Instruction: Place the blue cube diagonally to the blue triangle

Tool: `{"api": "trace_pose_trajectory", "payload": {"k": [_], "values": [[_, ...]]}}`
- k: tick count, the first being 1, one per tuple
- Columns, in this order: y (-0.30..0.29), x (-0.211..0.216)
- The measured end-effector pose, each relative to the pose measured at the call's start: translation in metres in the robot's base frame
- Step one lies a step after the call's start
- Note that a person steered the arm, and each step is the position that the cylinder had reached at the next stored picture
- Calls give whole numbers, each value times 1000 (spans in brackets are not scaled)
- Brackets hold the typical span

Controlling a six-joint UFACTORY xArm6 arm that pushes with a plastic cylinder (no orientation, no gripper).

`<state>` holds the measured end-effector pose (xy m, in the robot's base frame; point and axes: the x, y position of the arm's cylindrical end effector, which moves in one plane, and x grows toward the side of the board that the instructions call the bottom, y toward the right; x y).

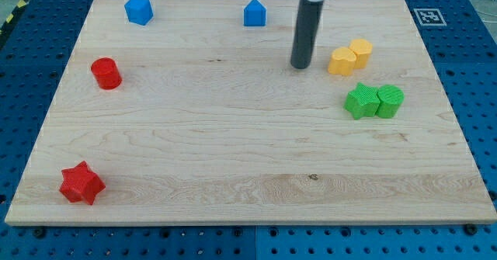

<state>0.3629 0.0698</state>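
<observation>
The blue cube sits near the view's top left on the wooden board. The blue triangle sits at the top centre, well to the cube's right and about level with it. My tip rests on the board below and to the right of the blue triangle, apart from it, and far to the right of the blue cube. It touches no block.
Two yellow blocks sit together just right of my tip. A green star and a green cylinder touch below them. A red cylinder is at the left; a red star is at the bottom left.
</observation>
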Motion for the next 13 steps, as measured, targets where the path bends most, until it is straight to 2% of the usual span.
{"api": "trace_pose_trajectory", "payload": {"k": [2,7,9,12,13], "values": [[-61,-38],[-202,-162],[-224,-170],[-308,-170],[-301,-149]]}}
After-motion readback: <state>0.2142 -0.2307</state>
